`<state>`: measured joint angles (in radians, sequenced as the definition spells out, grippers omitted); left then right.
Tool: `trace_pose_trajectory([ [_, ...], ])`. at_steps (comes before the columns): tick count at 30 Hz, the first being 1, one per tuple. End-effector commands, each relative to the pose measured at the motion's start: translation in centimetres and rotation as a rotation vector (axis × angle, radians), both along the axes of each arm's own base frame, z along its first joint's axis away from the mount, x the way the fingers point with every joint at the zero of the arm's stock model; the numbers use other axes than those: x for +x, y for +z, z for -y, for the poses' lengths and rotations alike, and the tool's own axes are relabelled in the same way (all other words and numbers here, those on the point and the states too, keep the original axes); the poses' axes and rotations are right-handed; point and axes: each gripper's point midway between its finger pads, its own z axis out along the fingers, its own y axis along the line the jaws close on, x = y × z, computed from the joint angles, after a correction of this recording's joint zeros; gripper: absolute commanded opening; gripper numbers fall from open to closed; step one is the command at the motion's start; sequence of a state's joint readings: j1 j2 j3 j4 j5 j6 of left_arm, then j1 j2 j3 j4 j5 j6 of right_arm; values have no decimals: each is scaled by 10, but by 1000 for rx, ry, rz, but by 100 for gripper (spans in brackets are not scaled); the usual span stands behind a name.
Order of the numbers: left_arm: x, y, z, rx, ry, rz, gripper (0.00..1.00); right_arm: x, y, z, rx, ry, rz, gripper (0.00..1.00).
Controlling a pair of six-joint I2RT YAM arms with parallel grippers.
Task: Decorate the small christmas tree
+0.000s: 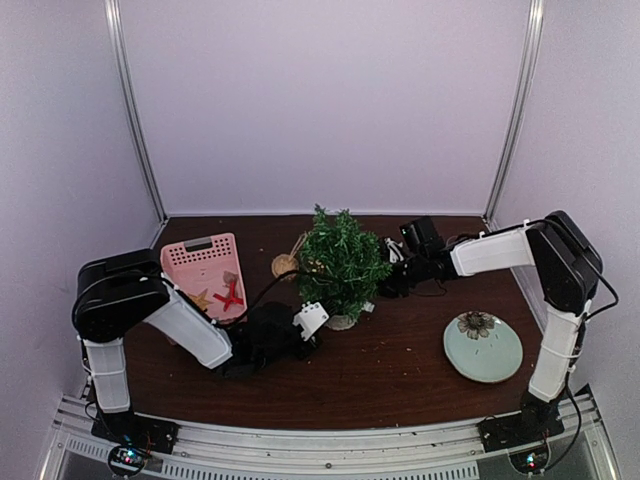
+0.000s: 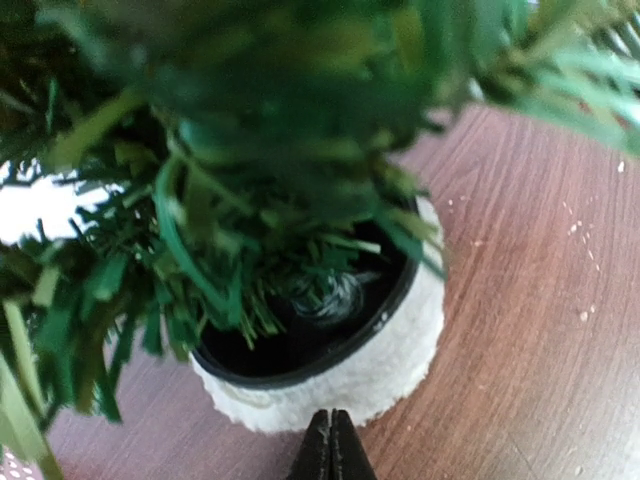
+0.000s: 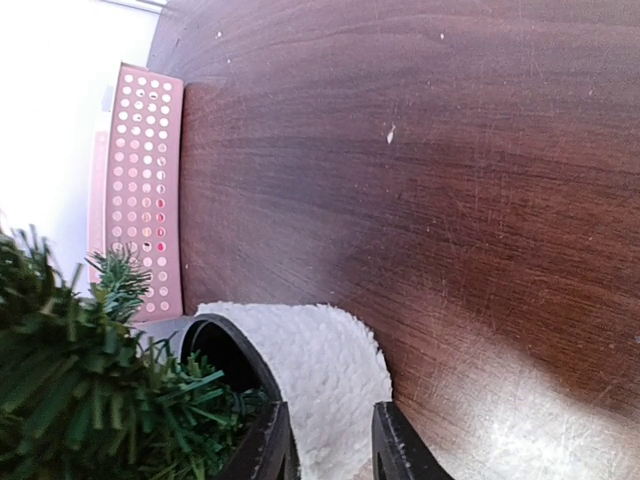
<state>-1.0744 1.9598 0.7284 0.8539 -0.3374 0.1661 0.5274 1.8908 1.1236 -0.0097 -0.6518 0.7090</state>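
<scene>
Left claw (image 2: 330, 452) is closed tight, its two fingers (image 2: 320, 458) pressed flat together with nothing between them. Its tip sits right at the near side of the fleecy white pot (image 2: 405, 345) of the small christmas tree (image 1: 342, 258); whether the tip touches the fleece or stops just short I cannot tell. Right claw (image 3: 332, 415) stands partly open, and the pot's wall runs between its fingers (image 3: 400, 450): one lies on the side of the black inner rim (image 3: 235, 350), the other outside the white fleece. Both look close against the wall, but whether they squeeze it or merely sit astride it I cannot tell. The tree stands on its pot near the middle of the dark wooden surface (image 1: 400, 375), its bushy green foliage spreading wider than the pot and hiding much of it from above. In the overhead view the left arm (image 1: 190, 330) reaches in from the near left to the pot's left side and the right arm (image 1: 490, 250) reaches across to the tree's right side, so the tree lies between the two claws. A pink perforated basket (image 1: 190, 255) lies to the left of the tree, holding a red ornament (image 1: 232, 297) and a tan star-shaped piece (image 1: 203, 298). A small round tan piece (image 1: 285, 265) lies on the surface just beside the tree's left foliage. A pale green plate (image 1: 500, 362) with a dark flower shape near its far edge lies to the near right, well apart from the tree.
</scene>
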Motion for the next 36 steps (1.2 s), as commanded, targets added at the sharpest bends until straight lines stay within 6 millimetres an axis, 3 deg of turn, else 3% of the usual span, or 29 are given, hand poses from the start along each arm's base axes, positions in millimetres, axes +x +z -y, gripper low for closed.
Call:
trace_pose_trajectory([
  [1, 10, 12, 9, -63, 19, 37, 0, -1, 5, -14, 33, 23, 19, 29],
  [19, 30, 11, -5, -82, 79, 26, 0, -30, -5, -13, 29, 26, -9, 28],
  [36, 48, 14, -18, -125, 127, 6, 0, -52, -12, -30, 27, 63, -29, 28],
])
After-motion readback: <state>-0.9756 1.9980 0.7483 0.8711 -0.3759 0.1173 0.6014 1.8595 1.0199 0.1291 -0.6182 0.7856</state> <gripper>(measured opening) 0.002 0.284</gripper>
